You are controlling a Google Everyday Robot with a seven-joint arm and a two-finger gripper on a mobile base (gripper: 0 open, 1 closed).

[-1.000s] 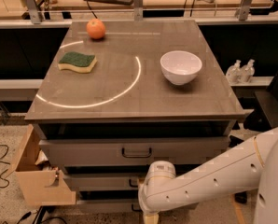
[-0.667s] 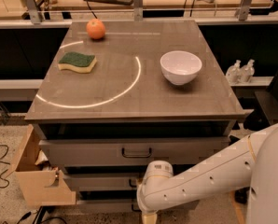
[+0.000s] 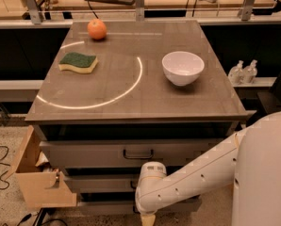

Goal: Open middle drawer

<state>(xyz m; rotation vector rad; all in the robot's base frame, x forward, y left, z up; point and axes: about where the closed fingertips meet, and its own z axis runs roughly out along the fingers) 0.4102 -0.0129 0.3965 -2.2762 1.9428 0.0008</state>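
The middle drawer (image 3: 100, 182) is the low grey front under the taller top drawer (image 3: 93, 153) of the grey cabinet. A bit of its small dark handle (image 3: 132, 185) shows at the centre, just left of my arm's white wrist (image 3: 152, 173). My arm reaches in from the right across the drawer fronts. My gripper (image 3: 148, 219) hangs below the wrist at the bottom edge of the camera view, in front of the lowest drawer, and only a tan tip of it shows. The middle drawer front sits a little behind the top drawer's front.
On the cabinet top (image 3: 131, 102) are an orange (image 3: 97, 29), a green and yellow sponge (image 3: 78, 62) and a white bowl (image 3: 183, 67). A light-brown cardboard box (image 3: 39, 182) stands by the cabinet's left side. Cables lie on the floor at the left.
My wrist has shifted slightly to the left in front of the drawers. The drawers have not visibly moved.
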